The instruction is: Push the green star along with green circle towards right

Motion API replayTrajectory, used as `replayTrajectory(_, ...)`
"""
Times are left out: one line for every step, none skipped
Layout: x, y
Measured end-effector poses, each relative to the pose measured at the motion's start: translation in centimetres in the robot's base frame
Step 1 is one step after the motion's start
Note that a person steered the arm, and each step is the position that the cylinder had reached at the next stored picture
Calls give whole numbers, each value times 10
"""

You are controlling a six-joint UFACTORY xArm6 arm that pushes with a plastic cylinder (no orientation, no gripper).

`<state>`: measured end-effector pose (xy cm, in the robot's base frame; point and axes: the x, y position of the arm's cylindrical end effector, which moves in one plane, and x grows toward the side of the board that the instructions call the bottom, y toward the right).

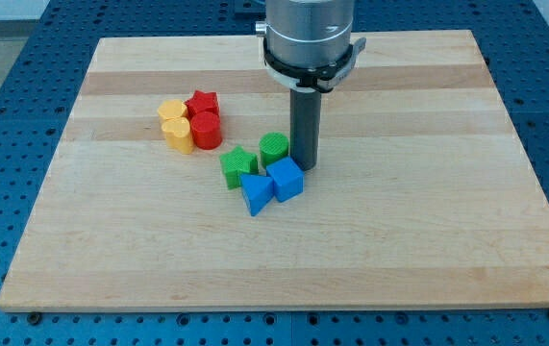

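1. Currently, eight blocks lie on the wooden board (418, 240): two green, two blue, two red and two yellow.
2. Green pair: one green star (238, 165) and one green circle (274, 149). The circle sits just to the view's upper right of the star, and the two touch or nearly touch. Both lie slightly to the view's left of the board's centre.
3. Blue pair: one blue cube (286, 179) and one blue triangle (256, 191). Both sit directly below the green pair in the view, pressed against each other. The triangle lies just below the green star.
4. Red pair: one red star (203, 103) above one red circle (207, 130), touching.
5. Yellow pair: one yellow hexagon above one yellow heart, touching the red pair on its left side. This cluster of four stands apart from the green and blue cluster, towards the view's upper left.
6. Tool: one rod with no jaws, so it neither opens nor closes and holds nothing. My tip (305, 166) rests on the board just to the view's right of the green circle, beside the upper edge of the blue cube.
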<state>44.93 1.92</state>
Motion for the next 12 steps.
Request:
replayTrajectory(-1, 12)
replayTrajectory(4, 54)
replayTrajectory(30, 73)
replayTrajectory(75, 70)
replayTrajectory(114, 33)
replayTrajectory(124, -36)
replayTrajectory(112, -107)
replayTrajectory(88, -157)
replayTrajectory(58, -177)
replayTrajectory(38, -176)
replayTrajectory(19, -157)
replayTrajectory(14, -132)
